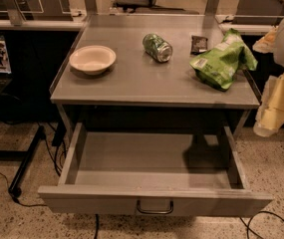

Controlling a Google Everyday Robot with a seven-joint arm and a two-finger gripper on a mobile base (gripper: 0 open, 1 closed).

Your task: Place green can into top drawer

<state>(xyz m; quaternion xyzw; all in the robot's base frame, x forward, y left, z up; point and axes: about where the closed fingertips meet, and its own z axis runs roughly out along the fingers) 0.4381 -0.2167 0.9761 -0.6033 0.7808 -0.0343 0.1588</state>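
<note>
My gripper (267,123) hangs at the right edge of the scene, beside the table (131,78). Its casing looks like smooth, pale yellowish-white plastic. The table top is grey metal, matt with a dull sheen. The green can (157,47) is glossy printed metal with a bright silver end. The bowl (92,59) to the left is smooth and cream-coloured; I cannot tell whether it is plastic or ceramic. The chip bag (221,59) to the right is crinkled, shiny plastic film. The top drawer (151,198) is the same flat grey metal, matt inside and on its front, with a dark metal handle (155,209). The floor (12,218) is speckled, stone-like and smooth.
</note>
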